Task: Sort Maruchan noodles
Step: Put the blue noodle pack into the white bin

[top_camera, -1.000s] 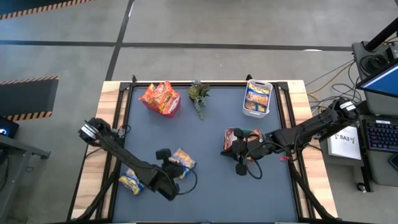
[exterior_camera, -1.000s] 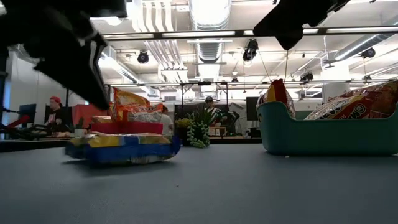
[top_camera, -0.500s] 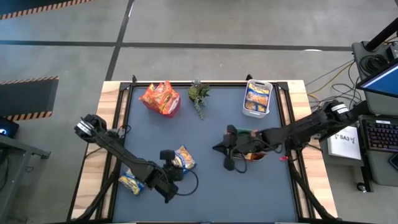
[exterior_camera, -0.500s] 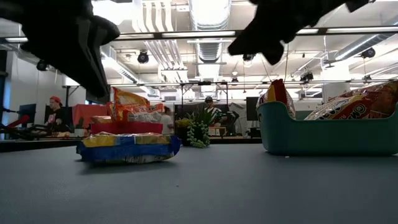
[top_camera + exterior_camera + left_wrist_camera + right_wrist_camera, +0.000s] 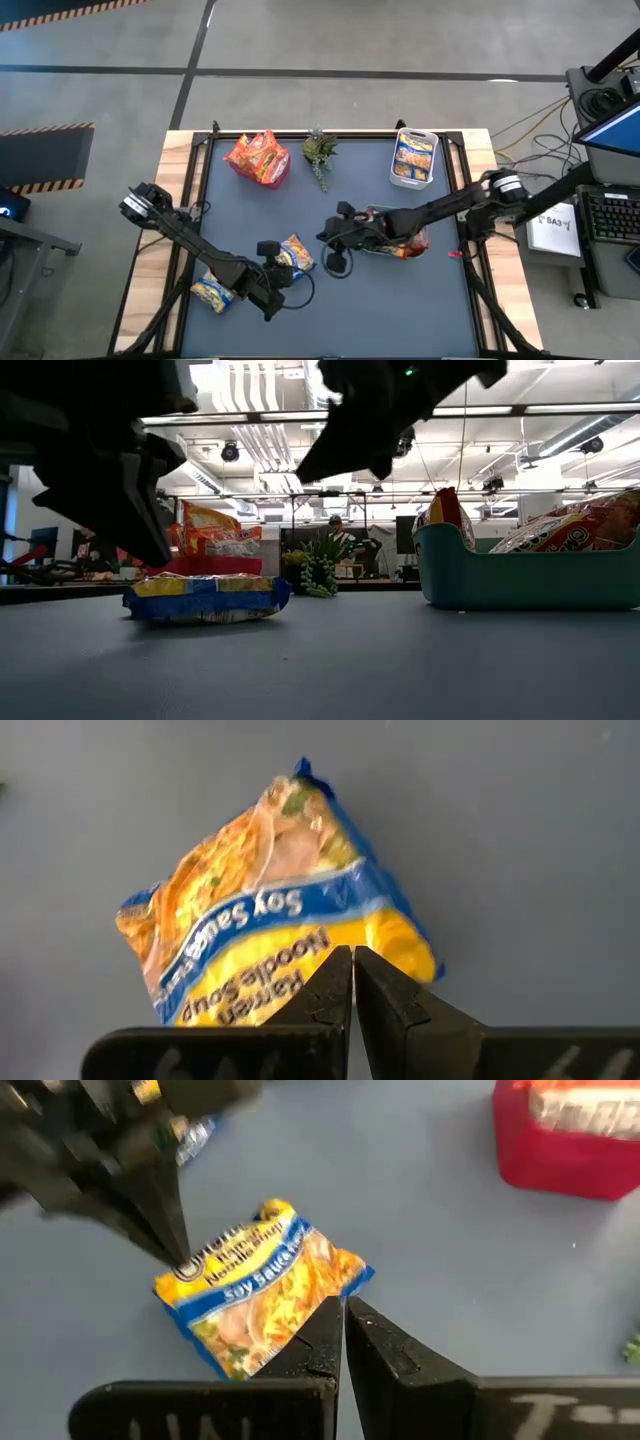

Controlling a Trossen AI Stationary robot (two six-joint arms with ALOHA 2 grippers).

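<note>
A: Left gripper (image 5: 283, 271) hovers at the yellow packet's (image 5: 295, 254) near edge, fingers pressed together, holding nothing

B: Right gripper (image 5: 328, 240) too, closed and empty, just right of that packet, mid-table (image 5: 400, 300)

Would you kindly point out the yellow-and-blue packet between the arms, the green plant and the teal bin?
yellow-and-blue packet (image 5: 280, 910): left wrist view, on its blue band.
green plant (image 5: 319, 152): high view, on its leaves.
teal bin (image 5: 520, 575): low view, on its front wall.
</note>
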